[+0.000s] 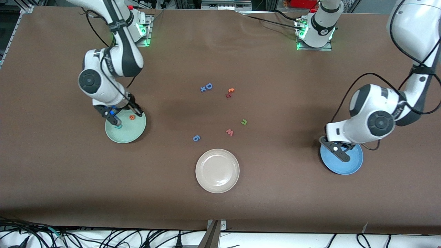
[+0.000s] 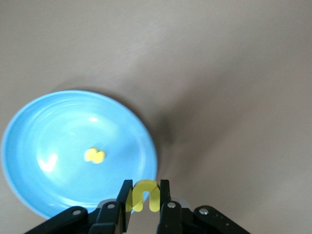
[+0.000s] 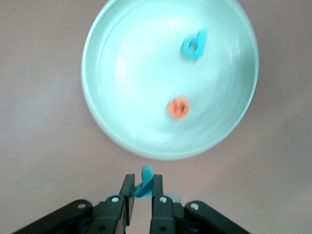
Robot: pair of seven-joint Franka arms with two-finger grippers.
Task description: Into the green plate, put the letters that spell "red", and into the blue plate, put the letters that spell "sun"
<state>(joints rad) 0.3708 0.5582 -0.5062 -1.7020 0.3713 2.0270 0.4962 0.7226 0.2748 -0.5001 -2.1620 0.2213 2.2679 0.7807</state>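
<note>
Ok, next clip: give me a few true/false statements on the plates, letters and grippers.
1. The right gripper holds a teal r. True.
2. The green plate holds no letters. False: an orange e and a teal d lie in it.
3. The left gripper grips a yellow arch. True.
4. The green arch lies in the blue plate. False: it lies on the table; only a yellow s is in there.

A high front camera faces both robot bases across the whole table (image 1: 220, 213). Each wrist camera looks steeply down, close: left at the blue plate (image 2: 44, 146), right at the green plate (image 3: 122, 63), both also visible from the front.
</note>
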